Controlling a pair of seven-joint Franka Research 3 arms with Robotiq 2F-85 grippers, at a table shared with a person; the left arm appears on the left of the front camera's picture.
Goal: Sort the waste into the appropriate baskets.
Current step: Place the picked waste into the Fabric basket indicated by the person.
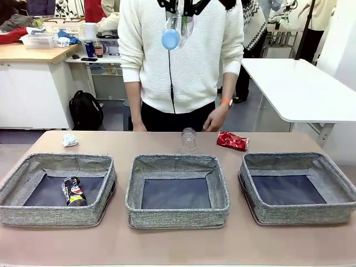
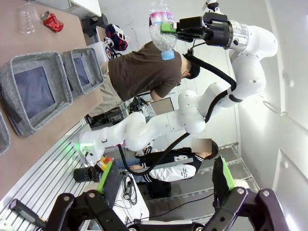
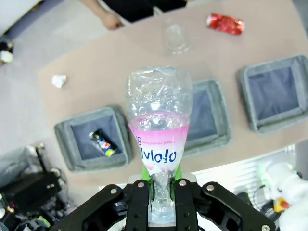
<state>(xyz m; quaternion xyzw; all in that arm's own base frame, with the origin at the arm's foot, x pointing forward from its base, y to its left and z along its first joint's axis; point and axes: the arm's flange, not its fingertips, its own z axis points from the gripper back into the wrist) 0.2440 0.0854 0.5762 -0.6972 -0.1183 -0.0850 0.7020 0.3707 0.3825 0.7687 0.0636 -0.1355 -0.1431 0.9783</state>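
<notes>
My right gripper (image 1: 179, 12) hangs high above the table's near side, shut on a clear plastic bottle (image 1: 171, 34) with a blue cap and pink label (image 3: 159, 134); the neck sits between its fingers (image 3: 162, 195). Three grey baskets stand in a row: left (image 1: 55, 214), middle (image 1: 178, 216), right (image 1: 300, 214). A dark drink can (image 1: 74, 192) lies in the left basket. Behind the baskets on the table are a white paper wad (image 1: 69, 139), a clear plastic cup and a crushed red can (image 1: 232, 141). My left gripper (image 2: 163, 180) is open, raised off to the side, holding nothing.
A person in a white sweater stands at the far edge, one hand (image 1: 214, 119) hanging close to the red can. A white table (image 1: 300, 89) stands at the back right, and a counter with clutter at the back left. The middle and right baskets hold nothing.
</notes>
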